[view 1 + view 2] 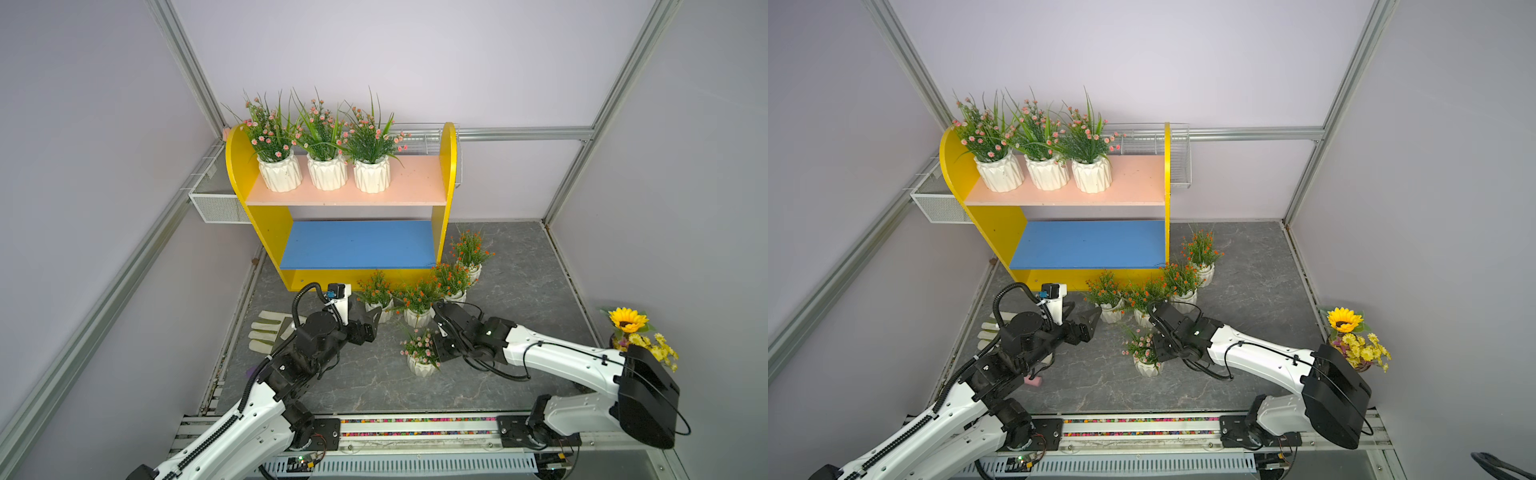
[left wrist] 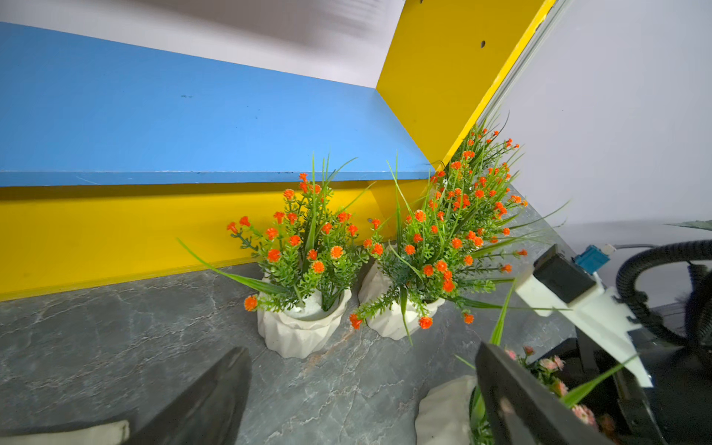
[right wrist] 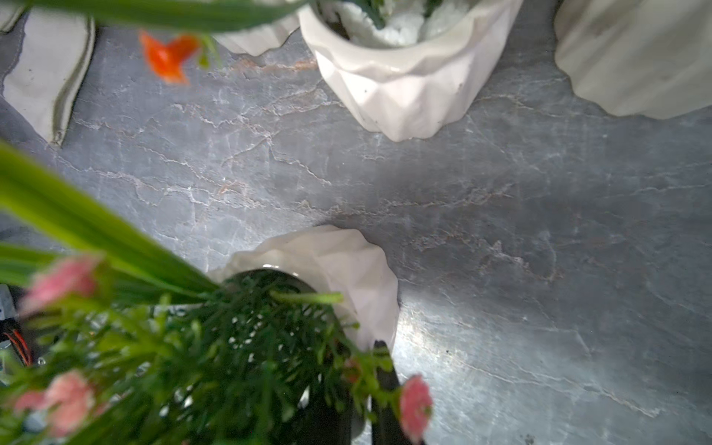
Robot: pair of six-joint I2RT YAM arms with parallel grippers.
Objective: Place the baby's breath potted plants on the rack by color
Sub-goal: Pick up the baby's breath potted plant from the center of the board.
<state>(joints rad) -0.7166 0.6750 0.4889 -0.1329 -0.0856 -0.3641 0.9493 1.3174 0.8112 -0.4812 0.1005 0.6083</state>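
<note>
The yellow rack point(image 1: 266, 216) holds three pink baby's breath potted plants point(image 1: 327, 166) on its pink upper board; the blue lower board point(image 1: 357, 245) is bare. Several orange ones point(image 1: 417, 301) stand on the grey table by the rack's front right corner. My right gripper point(image 1: 436, 351) point(image 3: 362, 366) is shut on the rim of a pink plant's white pot point(image 3: 346, 266) point(image 1: 420, 365). My left gripper point(image 1: 372, 322) point(image 2: 362, 397) is open and holds nothing, just short of the leftmost orange plant point(image 2: 304, 269) point(image 1: 376, 291).
A pale work glove point(image 1: 270, 332) lies left of my left arm. A sunflower bouquet point(image 1: 627, 324) stands at the right wall. White mesh baskets point(image 1: 216, 203) hang behind the rack. A small pink object point(image 1: 1034, 380) lies under my left arm.
</note>
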